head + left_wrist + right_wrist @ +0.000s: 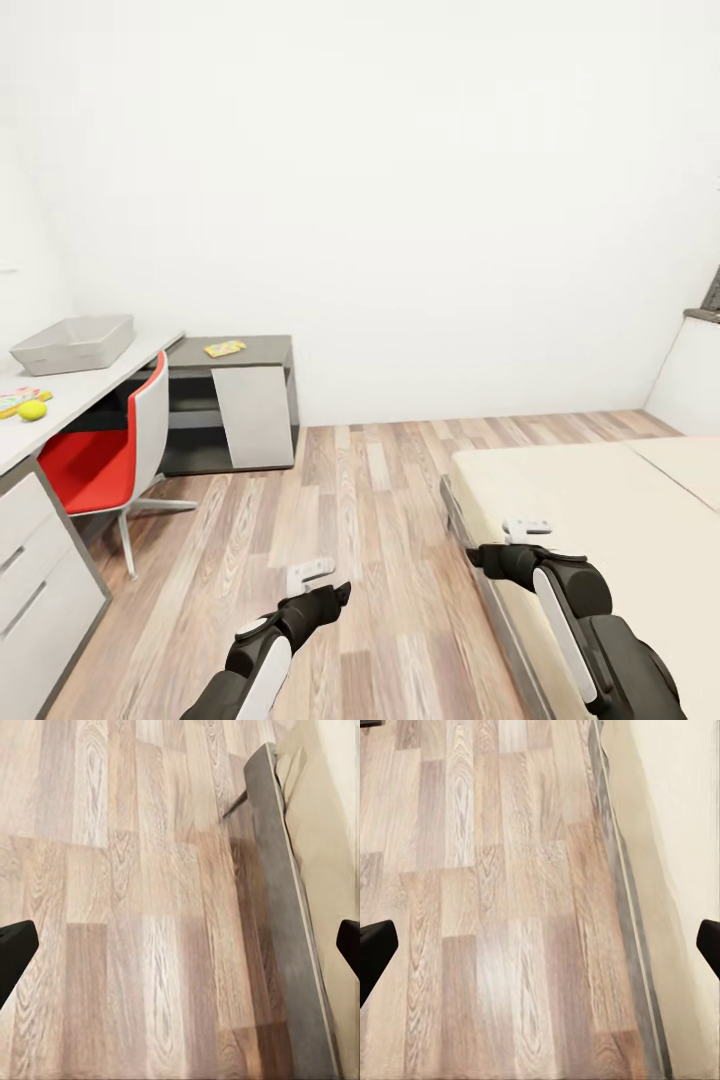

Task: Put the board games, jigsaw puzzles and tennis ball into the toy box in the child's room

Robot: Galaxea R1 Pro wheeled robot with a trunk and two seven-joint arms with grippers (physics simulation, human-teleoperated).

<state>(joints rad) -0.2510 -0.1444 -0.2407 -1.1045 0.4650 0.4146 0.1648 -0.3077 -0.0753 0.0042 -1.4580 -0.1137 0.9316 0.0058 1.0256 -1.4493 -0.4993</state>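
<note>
**Toys on the desk, both arms low over the floor**

We see the shallow light grey toy box [75, 343] with outward-sloping sides on the far end of the long white-topped table [90, 385]. Nearer us on the same top lies the small yellow-green tennis ball [32, 410], touching a flat jigsaw puzzle box [17, 398] printed in yellow, pink and green. Another small flat patterned box [225, 348] rests on the lower dark grey cabinet [262, 352].

The plain beige bed [600, 500] sits to our right, above pale wood-grain plank flooring [380, 520].

Our left gripper [310, 572] and right gripper [527, 527] hang low and forward; both wrist views show their dark fingertips spread wide, holding nothing.
</note>
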